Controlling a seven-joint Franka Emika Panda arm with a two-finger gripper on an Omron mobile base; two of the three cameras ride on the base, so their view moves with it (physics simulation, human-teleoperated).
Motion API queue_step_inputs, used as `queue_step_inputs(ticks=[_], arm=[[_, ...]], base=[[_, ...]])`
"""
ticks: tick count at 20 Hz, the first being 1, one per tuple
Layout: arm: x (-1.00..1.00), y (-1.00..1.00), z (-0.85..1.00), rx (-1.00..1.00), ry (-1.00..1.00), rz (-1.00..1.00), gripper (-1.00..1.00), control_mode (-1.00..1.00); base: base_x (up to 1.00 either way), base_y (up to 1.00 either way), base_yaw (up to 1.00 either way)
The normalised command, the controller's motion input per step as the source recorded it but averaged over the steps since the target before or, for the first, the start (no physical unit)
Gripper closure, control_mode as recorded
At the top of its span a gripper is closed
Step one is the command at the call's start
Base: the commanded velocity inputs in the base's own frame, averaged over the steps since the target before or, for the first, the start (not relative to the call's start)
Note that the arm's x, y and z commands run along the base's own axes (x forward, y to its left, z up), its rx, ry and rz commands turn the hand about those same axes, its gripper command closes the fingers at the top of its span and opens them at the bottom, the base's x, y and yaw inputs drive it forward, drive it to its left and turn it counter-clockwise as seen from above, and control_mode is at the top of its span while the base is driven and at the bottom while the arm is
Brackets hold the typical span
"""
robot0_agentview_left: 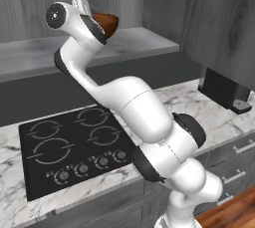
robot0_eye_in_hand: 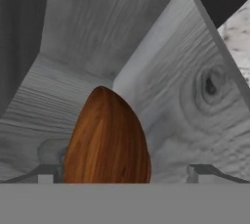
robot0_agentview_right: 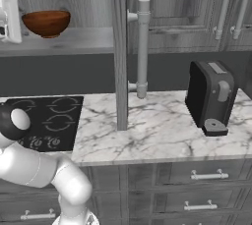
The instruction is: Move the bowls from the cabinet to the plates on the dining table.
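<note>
At the far left, up on the open shelf of the cabinet [robot0_agentview_right: 74, 42], my tool [robot0_eye_in_hand: 126, 173] is spread wide and grips nothing, and my hand view puts the reddish-brown wooden bowl [robot0_eye_in_hand: 107, 140] close ahead, nearer my left fingertip [robot0_eye_in_hand: 46, 173] than my right. The bowl sits upright on the shelf, near its front edge, with nothing beside it that I can see. Below it on the marble tabletop [robot0_agentview_right: 157, 126] lies the black cooktop [robot0_agentview_left: 74, 147], then the cabinet door [robot0_agentview_right: 119, 52] swung out edge-on with its long bar handle [robot0_agentview_right: 142, 47], and further right a dark coffee machine [robot0_agentview_right: 211, 96]. My worry is the off-centre line: if I close from here, I judge one fingertip would meet the rounded, glossy wall first and nudge the bowl back or sideways along the shelf instead of trapping its rim. A shallow pinch on that curved wall could also slip, and a bowl dropped off the shelf would land on the cooktop. When I draw out to the right, the open door and its handle stand close enough to catch my wrist or the bowl.
</note>
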Motion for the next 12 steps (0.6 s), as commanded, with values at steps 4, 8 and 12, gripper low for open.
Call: queue_step_inputs(ticks=[4, 8, 12], arm=[[0.13, 0.03, -0.14, 0.01, 0.0, -0.02, -1.0, -1.0], [0.21, 0.01, -0.1, 0.0, 0.0, -0.02, -1.0, -1.0], [0.23, 0.0, -0.12, 0.0, 0.0, -0.02, -1.0, -1.0]], base=[[0.0, 0.0, 0.0], [0.0, 0.0, 0.0], [0.0, 0.0, 0.0]])
